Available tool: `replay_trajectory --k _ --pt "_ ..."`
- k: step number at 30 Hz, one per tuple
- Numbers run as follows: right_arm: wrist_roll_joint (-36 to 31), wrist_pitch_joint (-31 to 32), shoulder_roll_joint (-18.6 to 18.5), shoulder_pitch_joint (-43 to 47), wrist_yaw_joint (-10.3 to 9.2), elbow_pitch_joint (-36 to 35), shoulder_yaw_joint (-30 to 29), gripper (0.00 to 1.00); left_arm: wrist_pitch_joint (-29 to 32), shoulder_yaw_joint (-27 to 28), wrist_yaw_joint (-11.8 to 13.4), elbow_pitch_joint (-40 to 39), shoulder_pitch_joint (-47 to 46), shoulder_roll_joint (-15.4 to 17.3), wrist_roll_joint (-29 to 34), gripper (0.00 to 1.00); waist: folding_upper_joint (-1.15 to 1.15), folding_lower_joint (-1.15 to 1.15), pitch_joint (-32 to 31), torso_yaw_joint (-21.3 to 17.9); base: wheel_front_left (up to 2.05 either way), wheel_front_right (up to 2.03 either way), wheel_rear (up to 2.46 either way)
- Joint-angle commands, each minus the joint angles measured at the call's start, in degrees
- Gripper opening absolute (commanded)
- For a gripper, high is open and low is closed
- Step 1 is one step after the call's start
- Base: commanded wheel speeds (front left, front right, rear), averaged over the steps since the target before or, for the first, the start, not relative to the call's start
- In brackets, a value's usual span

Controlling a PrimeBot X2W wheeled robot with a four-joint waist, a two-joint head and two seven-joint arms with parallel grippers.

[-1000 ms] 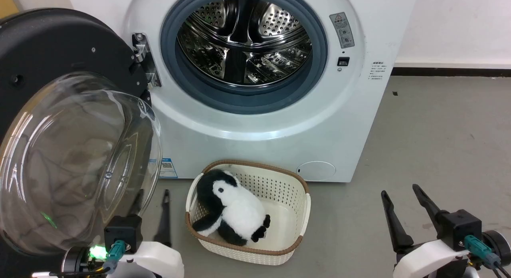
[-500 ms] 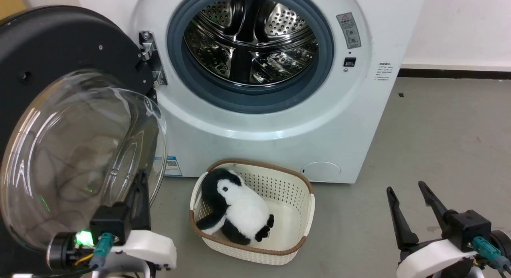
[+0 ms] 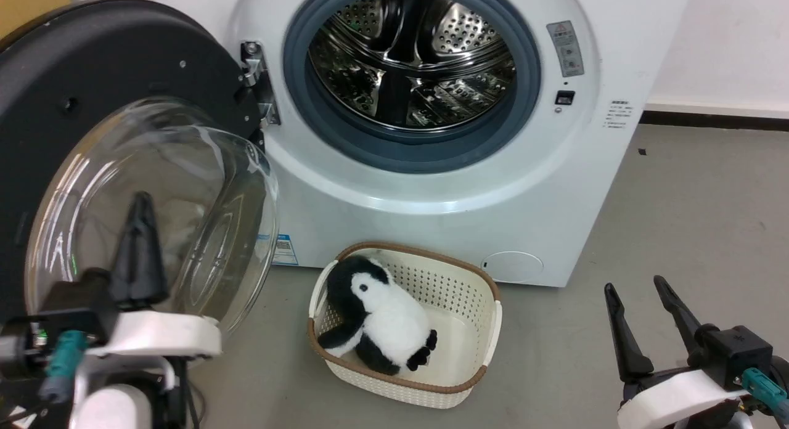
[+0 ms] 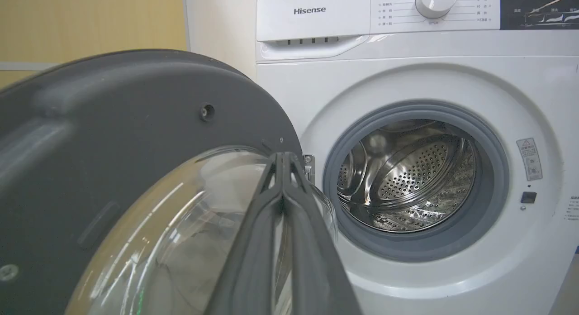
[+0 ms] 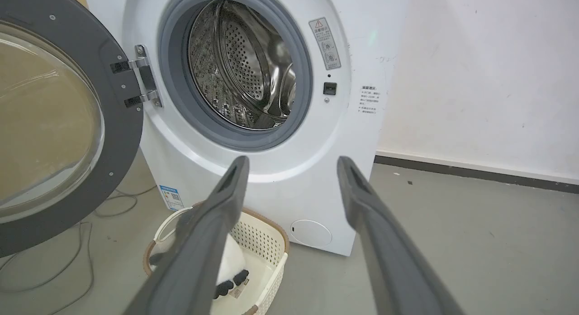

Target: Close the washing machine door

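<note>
**Door wide open, left gripper at the glass**

Near: left gripper, dark fingers pressed together on nothing, tips before the bulging glass of the large round black-rimmed washing machine door; contact unclear. Right gripper low, fingers spread, empty.

Mid: cream perforated basket on the floor, black-and-white plush penguin inside.

Far: big white front-loading washing machine, door swung out on its left hinge.

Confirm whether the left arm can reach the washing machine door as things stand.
Probably yes. The left gripper, fingers shut, is right in front of the wide-open washing machine door, at its glass side, with nothing between them. Whether it already touches is unclear.
</note>
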Motion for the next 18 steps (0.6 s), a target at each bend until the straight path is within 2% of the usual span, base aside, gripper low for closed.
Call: replay_trajectory --k 1,12,18 --pt "0.51 -0.71 0.1 0.06 0.01 -0.21 -0.24 1.0 -0.72 1.65 -0.57 -0.92 -1.76 0.09 -1.09 0.0 0.0 0.0 0.06 0.6 0.0 0.0 0.0" --pt "1.29 -2.03 0.13 -0.12 0.02 -0.24 -0.82 1.0 -2.04 11.55 -5.09 -1.5 -7.66 -1.52 -6.29 0.0 0.0 0.0 0.54 4.28 0.0 0.0 0.0" --pt "1.6 -2.75 0.15 -0.19 0.02 0.05 -1.1 1.0 -2.75 17.9 -6.53 0.27 -11.99 -1.49 -11.12 0.0 0.0 0.0 0.88 6.12 0.0 0.0 0.0"
